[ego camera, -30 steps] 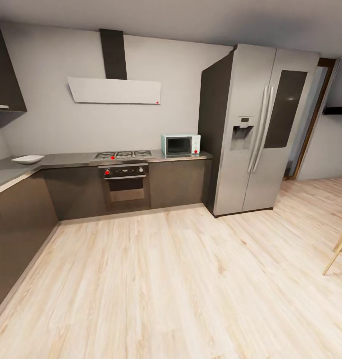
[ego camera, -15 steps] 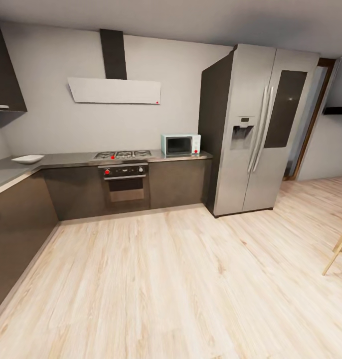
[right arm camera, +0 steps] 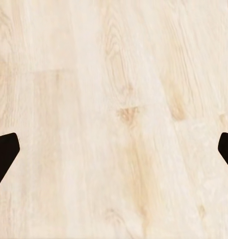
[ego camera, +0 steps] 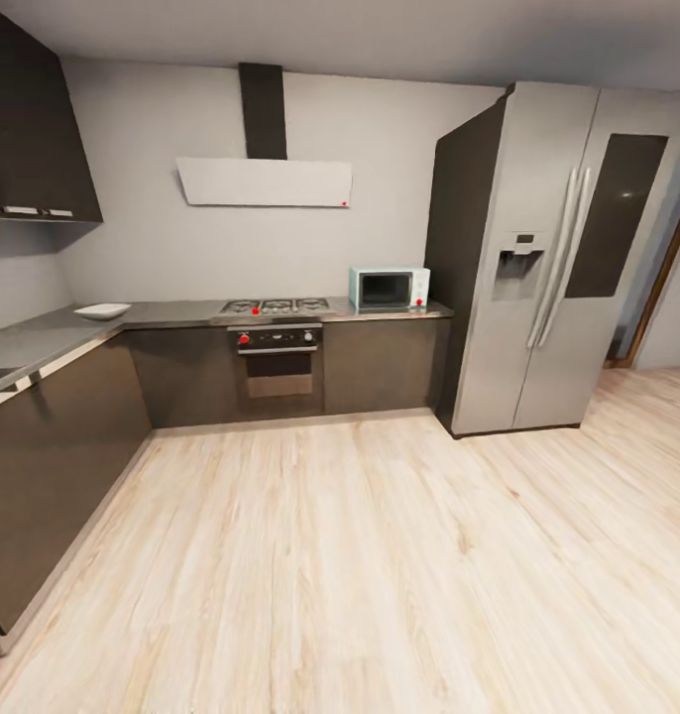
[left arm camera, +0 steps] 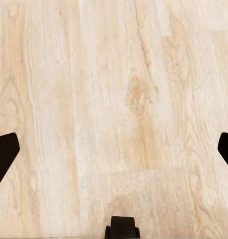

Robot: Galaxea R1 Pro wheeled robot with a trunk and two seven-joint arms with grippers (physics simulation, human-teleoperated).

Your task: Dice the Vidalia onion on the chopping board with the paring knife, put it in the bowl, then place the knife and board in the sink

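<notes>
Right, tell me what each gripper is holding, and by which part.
Nothing is held. The left gripper and the right gripper are both open, with only wooden floor between their fingertips.
</notes>
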